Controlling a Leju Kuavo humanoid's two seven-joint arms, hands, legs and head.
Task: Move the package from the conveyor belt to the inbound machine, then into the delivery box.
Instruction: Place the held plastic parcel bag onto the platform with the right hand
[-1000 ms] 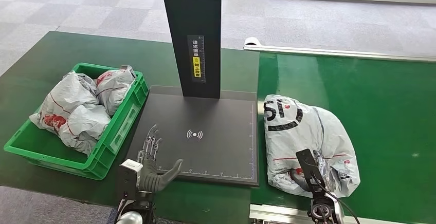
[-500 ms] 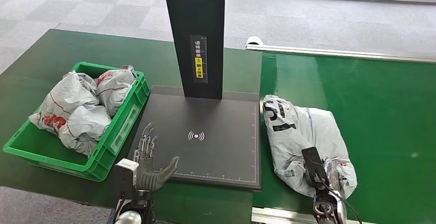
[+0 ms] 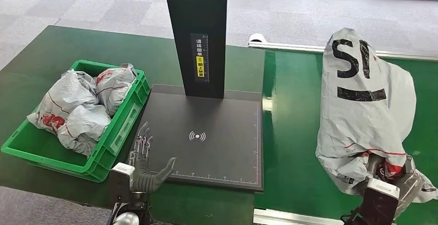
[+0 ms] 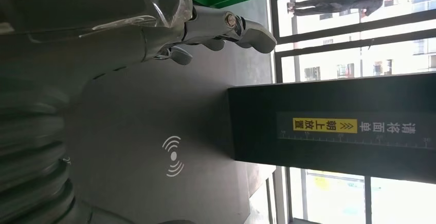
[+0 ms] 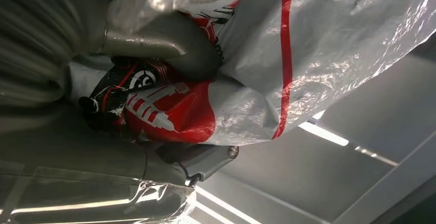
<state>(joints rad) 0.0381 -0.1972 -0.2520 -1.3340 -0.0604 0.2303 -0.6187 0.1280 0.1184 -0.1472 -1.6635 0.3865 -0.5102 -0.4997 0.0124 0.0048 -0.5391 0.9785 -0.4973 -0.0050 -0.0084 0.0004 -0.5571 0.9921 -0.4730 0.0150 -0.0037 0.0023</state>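
The right hand point(image 3: 381, 200) holds the grey package point(image 3: 364, 106) by its near end, with the thumb and fingers squeezed into the crinkly plastic, as the right wrist view shows close up. The package is up off the green conveyor belt point(image 3: 292, 132) on the right, and its far end with the big black letters points up and away. Holding it by one end lets the soft bag hang free, so it should be easy to carry over. The inbound machine point(image 3: 206, 147) sits in the middle, a flat dark plate with a tall black post at its far side. The plate is bare, ready for the package. The left hand point(image 3: 144, 165) rests at the plate's near left corner, fingers spread, holding nothing. On the left, the green delivery box point(image 3: 116, 137) already has other grey bags point(image 3: 77, 106) in it.
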